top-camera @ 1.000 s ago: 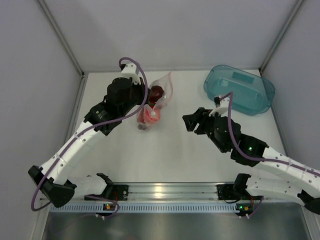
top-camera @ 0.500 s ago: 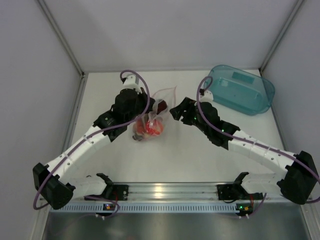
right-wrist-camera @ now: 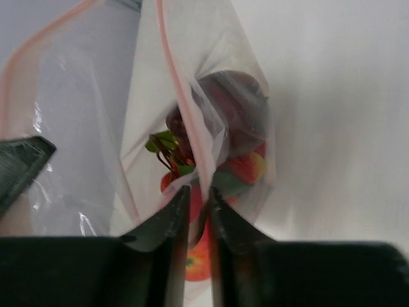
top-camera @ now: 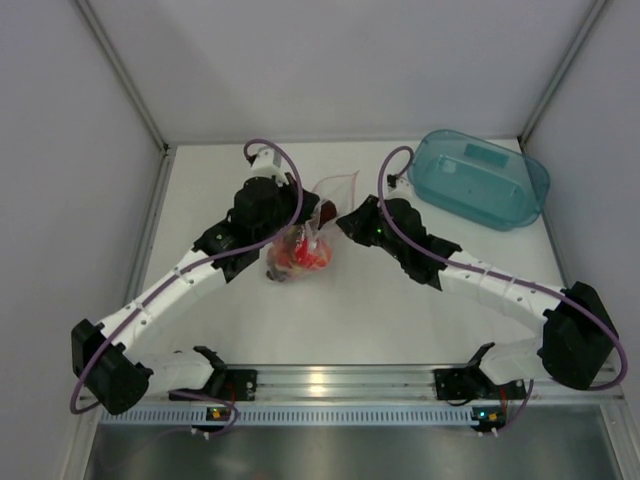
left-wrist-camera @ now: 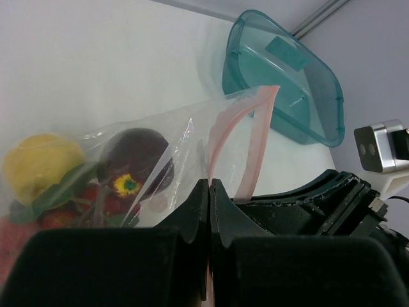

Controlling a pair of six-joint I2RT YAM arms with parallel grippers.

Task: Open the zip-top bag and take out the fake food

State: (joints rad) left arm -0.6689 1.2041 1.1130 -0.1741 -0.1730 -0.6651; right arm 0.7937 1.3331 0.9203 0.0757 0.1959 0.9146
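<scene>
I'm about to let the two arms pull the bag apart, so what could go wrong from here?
Both grippers pinch thin film: the left gripper is shut on the zip-top bag near its pink strip, and the right gripper on another fold. A hard pull may tear or slip. The mouth already gapes, so the fake food could spill and roll.

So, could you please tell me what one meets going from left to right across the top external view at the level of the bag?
Left gripper → zip-top bag holding the fake food → right gripper → teal tub.
</scene>
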